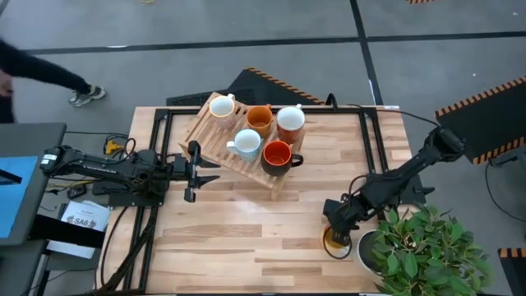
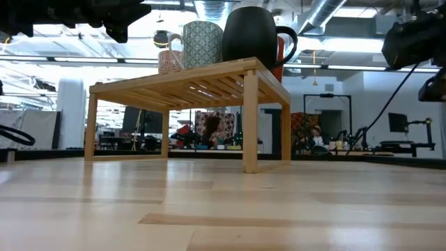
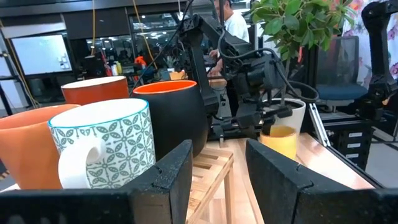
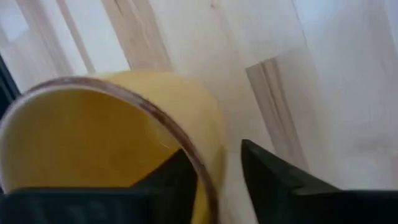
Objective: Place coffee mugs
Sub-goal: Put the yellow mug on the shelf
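glossy round yellow mug (image 4: 112,143) between dark fingers (image 4: 171,180).

- Five mugs (image 1: 260,136) crowd the slatted rack (image 1: 215,141) at the worktop's (image 1: 246,222) far middle.
- Left end effector (image 1: 194,172) sits just left of the rack.
- Sixth mug (image 1: 335,241) stands on the worktop near the right front, right end effector (image 1: 339,231) over its rim.
- Potted plant (image 1: 419,247) right beside it.

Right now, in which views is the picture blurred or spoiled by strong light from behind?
Right wrist view: the yellow mug is very near and blurred. Low view: bright windows behind, so the dark mug on the wooden rack is almost a silhouette. High view: even light, sharp.
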{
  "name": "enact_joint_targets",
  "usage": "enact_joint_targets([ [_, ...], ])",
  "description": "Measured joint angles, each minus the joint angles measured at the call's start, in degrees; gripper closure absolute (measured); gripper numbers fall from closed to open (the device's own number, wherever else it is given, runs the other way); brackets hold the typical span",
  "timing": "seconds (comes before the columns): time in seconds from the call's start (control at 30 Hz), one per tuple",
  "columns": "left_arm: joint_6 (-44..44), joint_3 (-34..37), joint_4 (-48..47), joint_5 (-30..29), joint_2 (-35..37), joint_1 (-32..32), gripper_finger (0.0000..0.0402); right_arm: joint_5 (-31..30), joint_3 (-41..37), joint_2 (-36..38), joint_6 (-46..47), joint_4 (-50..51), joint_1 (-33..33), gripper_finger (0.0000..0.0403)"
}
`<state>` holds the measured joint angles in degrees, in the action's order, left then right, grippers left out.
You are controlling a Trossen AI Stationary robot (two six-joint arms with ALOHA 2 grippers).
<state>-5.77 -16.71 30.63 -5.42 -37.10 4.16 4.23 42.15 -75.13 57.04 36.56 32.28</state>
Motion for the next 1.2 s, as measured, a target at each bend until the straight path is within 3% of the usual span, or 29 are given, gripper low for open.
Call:
enact_joint_targets([
  [0.17,0.0,0.0,0.0,0.0,0.0,0.0,0.0264,0.0,1.7,-2.3,-4.0,-0.9,-1.0,0.0364],
  [0.4,0.1,0.0,0.4,0.0,0.0,0.0,0.0264,-1.8,9.6,-9.4,-17.6,-10.4,-4.8,0.0365],
  [0.77,0.3,0.0,0.6,0.0,0.0,0.0,0.0264,-8.9,34.0,-27.0,-41.4,-11.3,-12.6,0.0365],
  [1.0,0.2,0.0,0.6,0.0,0.0,0.0,0.0264,-10.2,47.8,-36.4,-44.8,-3.7,-15.7,0.0365],
  [1.2,0.2,0.0,0.5,0.0,0.0,0.0,0.0264,-14.6,53.5,-41.0,-45.8,3.8,-15.2,0.0362],
])
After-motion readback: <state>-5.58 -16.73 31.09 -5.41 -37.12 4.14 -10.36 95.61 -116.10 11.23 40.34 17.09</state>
